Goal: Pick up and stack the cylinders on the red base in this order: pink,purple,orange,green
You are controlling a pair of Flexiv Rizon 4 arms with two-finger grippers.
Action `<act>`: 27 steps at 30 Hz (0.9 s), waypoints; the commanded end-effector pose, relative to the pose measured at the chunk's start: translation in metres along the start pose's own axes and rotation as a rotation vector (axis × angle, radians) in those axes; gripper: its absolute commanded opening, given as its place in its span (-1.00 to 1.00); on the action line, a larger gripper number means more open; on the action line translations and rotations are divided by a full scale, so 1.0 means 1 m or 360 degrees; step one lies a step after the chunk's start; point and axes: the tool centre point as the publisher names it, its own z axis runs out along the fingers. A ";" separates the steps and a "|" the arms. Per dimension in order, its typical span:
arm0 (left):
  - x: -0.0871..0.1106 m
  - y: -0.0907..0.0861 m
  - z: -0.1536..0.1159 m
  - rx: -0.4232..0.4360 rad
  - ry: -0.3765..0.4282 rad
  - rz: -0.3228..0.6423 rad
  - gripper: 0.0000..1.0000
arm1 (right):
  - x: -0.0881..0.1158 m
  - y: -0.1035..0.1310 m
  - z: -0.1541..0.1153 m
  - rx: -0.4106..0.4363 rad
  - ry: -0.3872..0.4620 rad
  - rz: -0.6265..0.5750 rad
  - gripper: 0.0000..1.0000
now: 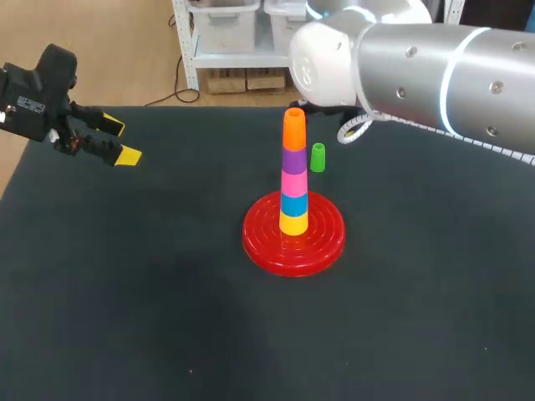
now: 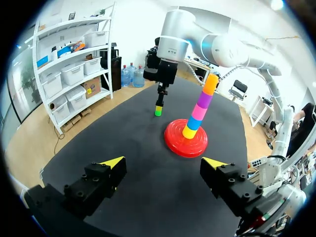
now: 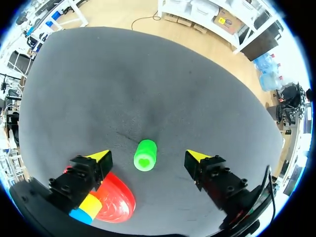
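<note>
Currently right gripper hangs released, jaws spread over the small green plastic cylinder, upright on the black table near the round red plastic base. Stacked already: pink cylinder, purple cylinder, orange cylinder. Only green remains.

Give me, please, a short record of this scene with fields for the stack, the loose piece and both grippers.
stack: on the red base, bottom to top yellow, blue, pink, purple, orange
green cylinder: upright on the table beside the base, not stacked
right gripper: open, above the green cylinder, not touching
left gripper: open, empty, far left
</note>
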 end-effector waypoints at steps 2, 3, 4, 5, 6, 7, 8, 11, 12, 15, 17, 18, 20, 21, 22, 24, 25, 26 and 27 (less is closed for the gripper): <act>0.001 0.001 0.000 0.0004 -0.0006 0.0004 1.00 | 0.004 0.001 0.000 0.0006 -0.0014 0.0002 0.31; 0.001 0.001 0.000 0.0004 -0.0006 0.0004 1.00 | 0.004 0.001 0.000 0.0006 -0.0014 0.0003 0.18; 0.001 0.001 0.000 0.0004 -0.0006 0.0004 1.00 | 0.004 0.001 0.000 0.0007 -0.0014 0.0003 0.02; 0.001 0.001 0.000 0.0004 -0.0006 0.0004 1.00 | 0.004 0.001 0.000 0.0007 -0.0014 0.0003 -0.04; 0.001 0.001 0.000 0.0004 -0.0006 0.0004 1.00 | 0.004 0.001 0.000 0.0007 -0.0014 0.0004 -0.07; 0.001 0.001 0.000 0.0004 -0.0006 0.0004 1.00 | 0.004 0.001 0.000 0.0008 -0.0013 0.0004 -0.09; 0.001 0.001 0.000 0.0004 -0.0006 0.0004 1.00 | 0.004 0.001 0.000 0.0009 -0.0013 0.0003 -0.11; 0.001 0.001 0.000 0.0004 -0.0006 0.0004 1.00 | 0.004 0.001 0.000 0.0014 -0.0010 0.0002 -0.12; 0.001 0.001 0.000 0.0004 -0.0006 0.0004 1.00 | 0.003 0.001 0.001 0.0016 -0.0009 0.0002 -0.12; 0.001 0.001 0.000 0.0004 -0.0006 0.0004 1.00 | 0.002 0.002 0.001 0.0018 -0.0007 0.0002 -0.15; 0.001 0.001 0.000 0.0004 -0.0006 0.0004 1.00 | 0.002 0.004 0.001 0.0021 -0.0004 -0.0005 -0.15; 0.001 0.001 0.000 0.0004 -0.0006 0.0004 1.00 | 0.002 0.005 0.002 0.0025 -0.0004 -0.0009 -0.16; 0.001 0.001 0.000 0.0004 -0.0006 0.0004 1.00 | 0.001 0.006 0.003 0.0025 -0.0001 -0.0012 -0.16; 0.001 0.001 0.000 0.0004 -0.0006 0.0004 1.00 | 0.001 0.007 0.003 0.0025 0.0000 -0.0014 -0.16; 0.001 0.001 0.000 0.0004 -0.0006 0.0004 1.00 | 0.001 0.007 0.003 0.0026 0.0001 -0.0015 -0.16; 0.001 0.001 0.000 0.0004 -0.0006 0.0004 1.00 | 0.001 0.008 0.004 0.0030 0.0006 -0.0016 -0.17; 0.001 0.001 0.000 0.0004 -0.0006 0.0004 1.00 | 0.001 0.008 0.004 0.0031 0.0008 -0.0016 -0.18; 0.001 0.001 0.000 0.0004 -0.0006 0.0004 1.00 | 0.001 0.008 0.004 0.0033 0.0009 -0.0017 -0.19; 0.001 0.001 0.000 0.0004 -0.0006 0.0004 1.00 | 0.001 0.008 0.004 0.0034 0.0009 -0.0017 -0.21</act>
